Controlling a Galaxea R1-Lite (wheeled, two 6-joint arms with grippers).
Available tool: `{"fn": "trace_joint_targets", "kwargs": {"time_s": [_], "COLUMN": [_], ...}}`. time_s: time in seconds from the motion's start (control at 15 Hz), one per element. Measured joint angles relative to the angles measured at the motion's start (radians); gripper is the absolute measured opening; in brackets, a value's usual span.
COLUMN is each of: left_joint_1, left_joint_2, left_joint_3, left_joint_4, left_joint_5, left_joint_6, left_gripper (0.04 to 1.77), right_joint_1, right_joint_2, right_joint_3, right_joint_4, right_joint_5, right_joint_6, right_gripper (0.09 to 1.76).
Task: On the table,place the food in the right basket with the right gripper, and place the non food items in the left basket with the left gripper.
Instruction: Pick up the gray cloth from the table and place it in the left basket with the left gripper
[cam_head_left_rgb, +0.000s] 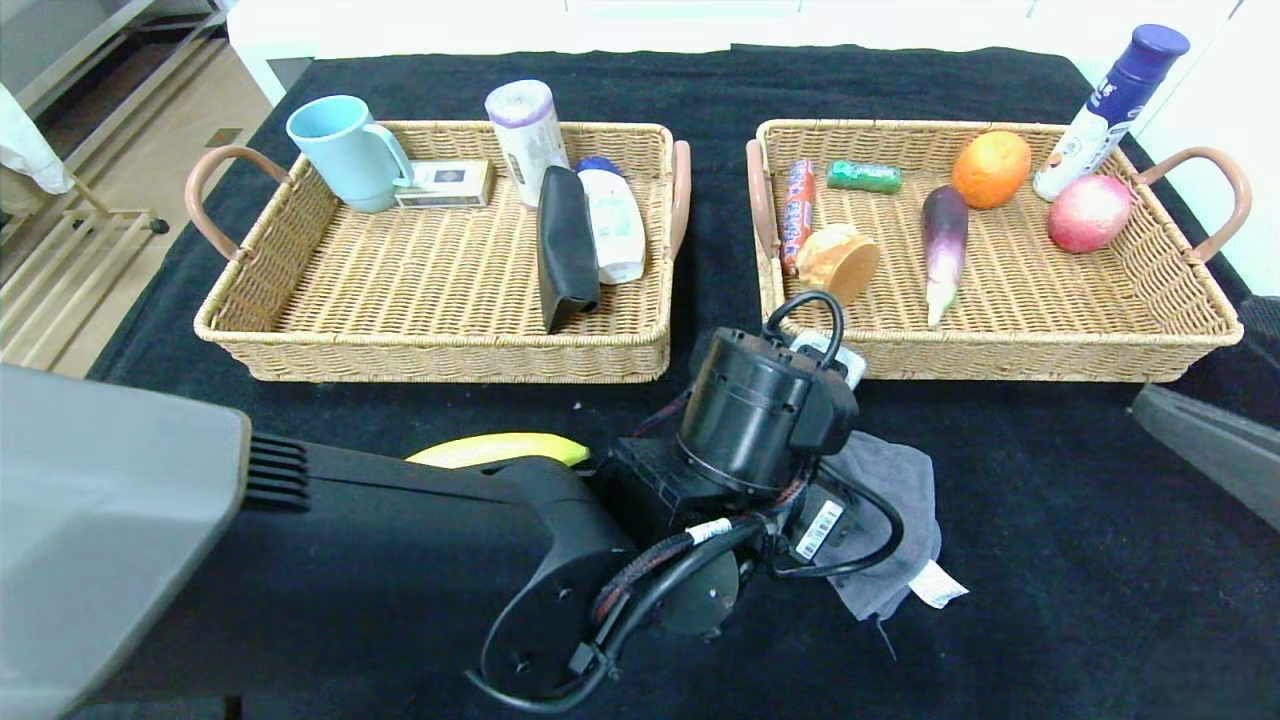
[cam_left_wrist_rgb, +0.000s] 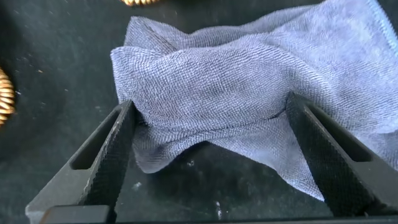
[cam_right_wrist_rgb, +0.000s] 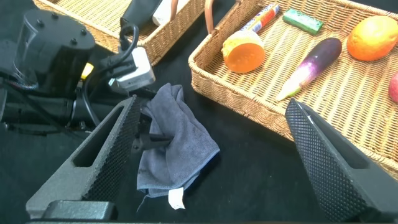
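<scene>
On the table (cam_head_left_rgb: 1050, 520) in the head view, the left gripper (cam_head_left_rgb: 850, 540) hangs low over a grey cloth (cam_head_left_rgb: 900, 500) before the right basket (cam_head_left_rgb: 1000, 340), a banana (cam_head_left_rgb: 500, 448) beside its arm and the left basket (cam_head_left_rgb: 440, 350) behind. From the left wrist, both fingers (cam_left_wrist_rgb: 106, 155) stand apart, straddling the cloth's bunched folds. From the right wrist, the right gripper (cam_right_wrist_rgb: 211, 155) hovers nearby, fingers (cam_right_wrist_rgb: 106, 155) spread wide, holding nothing.

two baskets (cam_head_left_rgb: 440, 355) (cam_head_left_rgb: 1000, 350), one grey cloth (cam_head_left_rgb: 890, 500), one banana (cam_head_left_rgb: 500, 449).
</scene>
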Motion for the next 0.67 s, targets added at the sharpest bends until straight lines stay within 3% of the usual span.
{"fn": "trace_joint_targets", "kwargs": {"time_s": [0.47, 0.53, 0.67], "left_joint_1": [0.0, 0.0, -0.003], "left_joint_2": [0.0, 0.0, 0.0], "left_joint_3": [0.018, 0.021, 0.023], "left_joint_4": [-0.003, -0.003, -0.001], "left_joint_5": [0.0, -0.001, -0.001], "left_joint_6": [-0.001, 0.0, -0.001], "left_gripper": [1.72, 1.64, 1.32], "right_joint_1": [0.0, 0.001, 0.0], "right_joint_2": [0.006, 0.007, 0.008], "right_joint_3": [0.004, 0.004, 0.004], "right_joint_4": [0.0, 0.0, -0.001], "right_joint_5": [0.0, 0.0, 0.0], "right_joint_6": [0.0, -0.001, 0.0], "right_gripper": [1.71, 1.71, 1.71]}}
